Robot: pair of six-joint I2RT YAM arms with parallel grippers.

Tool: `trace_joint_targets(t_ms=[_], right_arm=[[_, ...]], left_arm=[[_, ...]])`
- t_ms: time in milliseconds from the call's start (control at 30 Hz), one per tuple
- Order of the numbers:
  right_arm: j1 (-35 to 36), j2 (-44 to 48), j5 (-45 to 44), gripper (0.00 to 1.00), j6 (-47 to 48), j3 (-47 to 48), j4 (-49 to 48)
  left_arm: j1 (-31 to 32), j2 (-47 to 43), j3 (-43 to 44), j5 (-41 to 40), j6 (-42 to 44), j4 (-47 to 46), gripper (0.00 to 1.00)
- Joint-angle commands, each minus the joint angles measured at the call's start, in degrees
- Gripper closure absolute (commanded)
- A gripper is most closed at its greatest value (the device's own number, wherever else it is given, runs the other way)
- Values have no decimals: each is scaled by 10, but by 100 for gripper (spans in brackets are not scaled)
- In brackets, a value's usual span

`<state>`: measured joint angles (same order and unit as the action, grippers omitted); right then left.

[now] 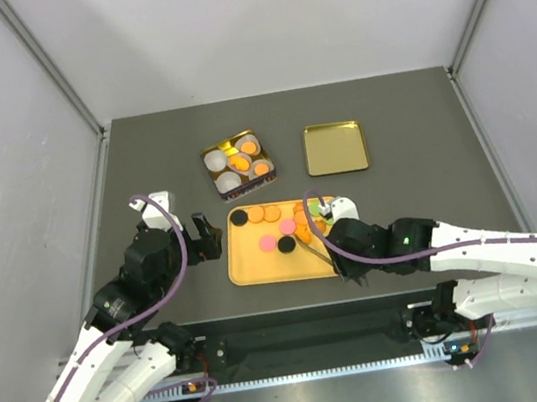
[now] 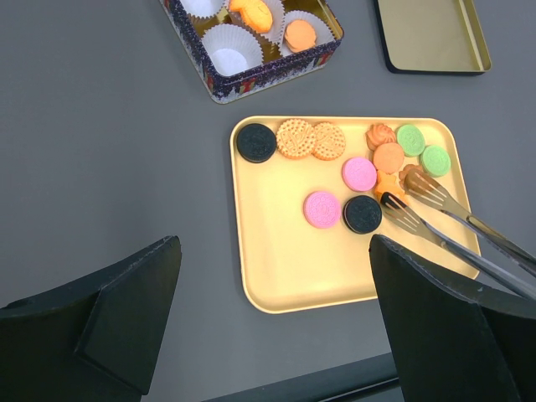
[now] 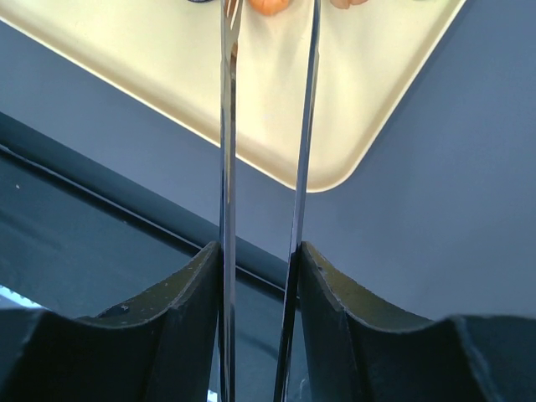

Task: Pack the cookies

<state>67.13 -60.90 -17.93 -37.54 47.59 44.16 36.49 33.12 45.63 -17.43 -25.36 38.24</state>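
- Nearest, the left claw (image 1: 205,237) hangs spread wide above the counter (image 2: 100,151), left of the yellow tray (image 2: 251,276), and holds nothing.
- The right claw (image 3: 260,260) pinches metal tongs (image 2: 444,222). Their tips reach the orange cookies (image 2: 389,157) at the tray's right side; I cannot tell whether one is gripped.
- Most cookies lie on the tray, unpacked.
- Farther off, the tin (image 2: 251,79) has three paper cups (image 2: 230,54) filled, while two look empty.
- Far right, the gold lid (image 2: 427,33) blocks nothing.
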Motion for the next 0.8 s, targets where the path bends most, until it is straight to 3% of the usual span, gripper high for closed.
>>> trace_joint_targets(t_ms=[0, 467, 767], right_arm=[[9, 3, -5, 60, 6, 2, -14], [-1, 24, 12, 74, 13, 13, -10], [-2, 62, -11, 74, 19, 68, 49]], left_arm=[[2, -5, 1, -1, 1, -8, 1], [2, -6, 1, -1, 1, -7, 1], [2, -6, 1, -2, 1, -6, 1]])
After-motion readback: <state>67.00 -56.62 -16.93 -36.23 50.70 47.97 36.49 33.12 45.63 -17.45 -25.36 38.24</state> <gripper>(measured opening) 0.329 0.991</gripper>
